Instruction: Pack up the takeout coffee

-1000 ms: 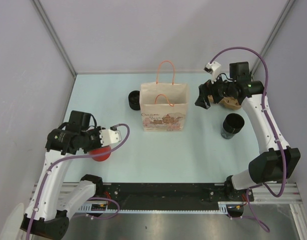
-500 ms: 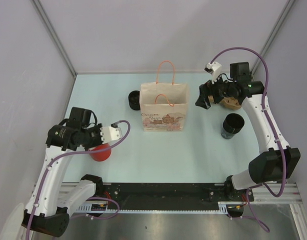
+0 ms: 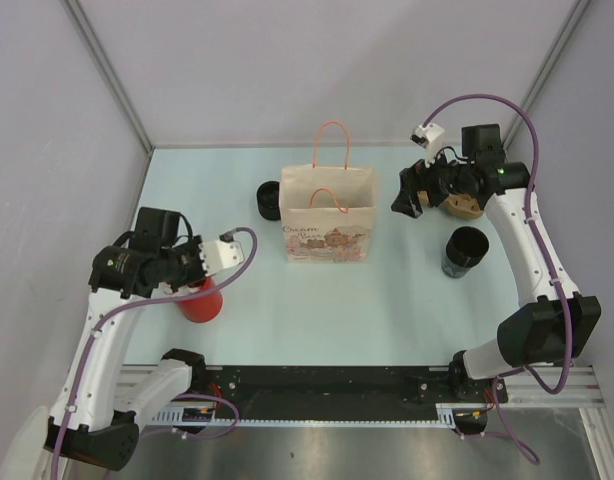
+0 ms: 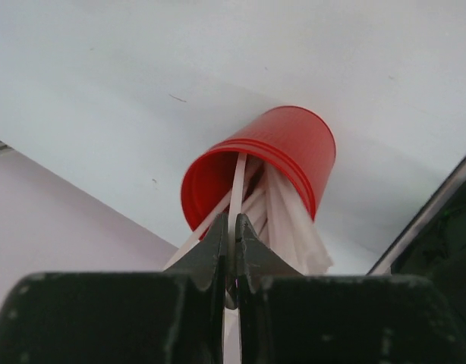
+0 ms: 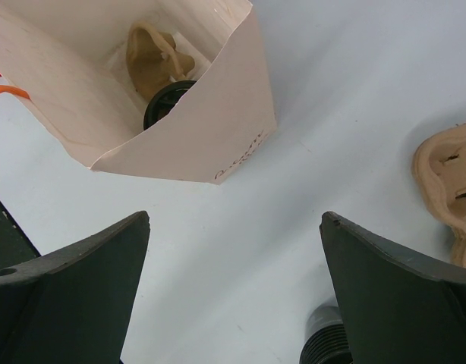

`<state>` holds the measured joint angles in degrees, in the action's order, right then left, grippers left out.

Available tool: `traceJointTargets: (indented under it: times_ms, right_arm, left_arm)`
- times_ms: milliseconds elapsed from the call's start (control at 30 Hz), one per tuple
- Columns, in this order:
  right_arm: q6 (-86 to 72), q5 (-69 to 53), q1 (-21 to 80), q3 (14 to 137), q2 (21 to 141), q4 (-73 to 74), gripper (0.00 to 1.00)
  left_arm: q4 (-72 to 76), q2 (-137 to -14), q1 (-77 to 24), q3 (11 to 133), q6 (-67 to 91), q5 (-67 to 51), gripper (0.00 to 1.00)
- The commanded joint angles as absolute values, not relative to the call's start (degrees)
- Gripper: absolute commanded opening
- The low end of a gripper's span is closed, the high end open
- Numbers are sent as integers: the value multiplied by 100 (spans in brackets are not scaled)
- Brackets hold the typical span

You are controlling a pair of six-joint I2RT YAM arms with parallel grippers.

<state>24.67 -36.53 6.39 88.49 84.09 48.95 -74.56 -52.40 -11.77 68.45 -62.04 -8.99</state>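
- Pale blue-green desk (image 3: 387, 310); plain light walls close it in on three sides.
- One paper bag (image 3: 327, 225) at centre.
- Three dark cups: a black cup (image 3: 270, 200) just beside the bag's 9 o'clock, a second black cup (image 3: 465, 250) at its 4 o'clock, a third inside the bag.
- One red cup (image 3: 202, 304) at 8 o'clock, holding several white stirrers (image 4: 282, 212).
- Two carriers: a pulp carrier (image 5: 153, 57) inside the bag, a second pulp carrier (image 5: 449, 189) on the desk.
- Bag and cups stand upright, mouths up, long axes vertical.
- Left tool (image 4: 233, 250) is clenched on one stirrer (image 4: 238, 178); right tool (image 5: 234, 220) gapes wide, holding nothing.

Pale blue tabletop (image 3: 287, 320), plain lilac walls (image 3: 327, 60) behind, metal corner posts (image 3: 108, 75), black rail (image 3: 327, 381) along near edge
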Motion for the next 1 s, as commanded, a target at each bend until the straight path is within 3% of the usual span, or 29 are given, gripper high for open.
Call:
traceJointTargets:
  times_ms: [0, 967]
  right_arm:
    - [2478, -3771, 607, 8842, 8358, 4772, 99]
    - [2452, -3841, 606, 8833, 8411, 4764, 99]
  left_arm:
    - [-6689, -5317, -1204, 7216, -5758, -809, 0]
    - [-7083, -5159, -1204, 8841, -5221, -1116, 0]
